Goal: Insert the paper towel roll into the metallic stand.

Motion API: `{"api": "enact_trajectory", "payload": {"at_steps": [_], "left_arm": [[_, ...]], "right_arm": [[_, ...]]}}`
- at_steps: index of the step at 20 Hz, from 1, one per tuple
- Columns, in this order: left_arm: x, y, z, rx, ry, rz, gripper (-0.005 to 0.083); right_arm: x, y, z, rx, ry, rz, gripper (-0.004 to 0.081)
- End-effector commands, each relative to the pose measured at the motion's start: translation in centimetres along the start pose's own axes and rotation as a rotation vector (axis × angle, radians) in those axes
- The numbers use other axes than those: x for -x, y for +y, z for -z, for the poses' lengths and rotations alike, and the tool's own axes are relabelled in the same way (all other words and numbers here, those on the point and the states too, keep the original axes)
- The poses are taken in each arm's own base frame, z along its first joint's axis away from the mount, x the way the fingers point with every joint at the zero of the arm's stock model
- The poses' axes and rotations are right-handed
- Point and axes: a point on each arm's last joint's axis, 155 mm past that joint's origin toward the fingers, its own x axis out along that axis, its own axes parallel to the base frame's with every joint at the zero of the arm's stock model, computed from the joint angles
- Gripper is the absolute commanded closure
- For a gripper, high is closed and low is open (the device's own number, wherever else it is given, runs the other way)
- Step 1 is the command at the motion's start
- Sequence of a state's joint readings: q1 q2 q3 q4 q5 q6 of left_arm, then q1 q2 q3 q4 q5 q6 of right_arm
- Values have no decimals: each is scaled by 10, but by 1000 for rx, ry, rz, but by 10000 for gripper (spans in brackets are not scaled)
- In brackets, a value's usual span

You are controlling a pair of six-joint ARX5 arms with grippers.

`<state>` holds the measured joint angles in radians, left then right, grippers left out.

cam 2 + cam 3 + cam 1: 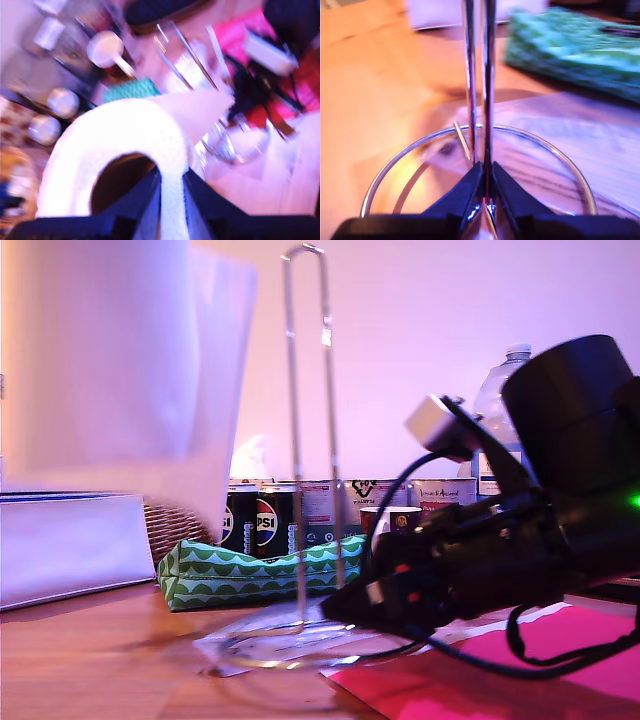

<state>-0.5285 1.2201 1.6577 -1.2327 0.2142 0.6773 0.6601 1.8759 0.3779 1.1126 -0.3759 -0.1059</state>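
At the exterior view's upper left, the large white paper towel roll (105, 360) hung off the table, my first gripper (171, 197) clamped through its wall. Low on the wooden table (90, 660), my second gripper (484, 192) pinched the thin chrome wire stand (310, 430) at its upright loop's foot. Behind, a black can (268, 520) read "PSI", beside a green scallop-patterned pouch (250, 575).
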Motion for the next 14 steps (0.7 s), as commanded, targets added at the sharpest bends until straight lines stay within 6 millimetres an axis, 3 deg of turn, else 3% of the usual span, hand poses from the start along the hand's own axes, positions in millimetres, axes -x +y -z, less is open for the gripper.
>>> {"api": "enact_trajectory", "payload": {"at_steps": [1,8,12,14], "left_arm": [[10,3,-9,-13,-30,-19,797],[39,8,-28,82,-92,-50,797],[46,4,-45,122,-185,3,797],[47,13,-51,136,-232,6,797]], "right_arm": [[0,3,-4,9,-4,7,783],[-1,7,21,36,100,3,783],[-1,8,35,68,162,-9,783],[-1,8,37,70,169,-10,783]]}}
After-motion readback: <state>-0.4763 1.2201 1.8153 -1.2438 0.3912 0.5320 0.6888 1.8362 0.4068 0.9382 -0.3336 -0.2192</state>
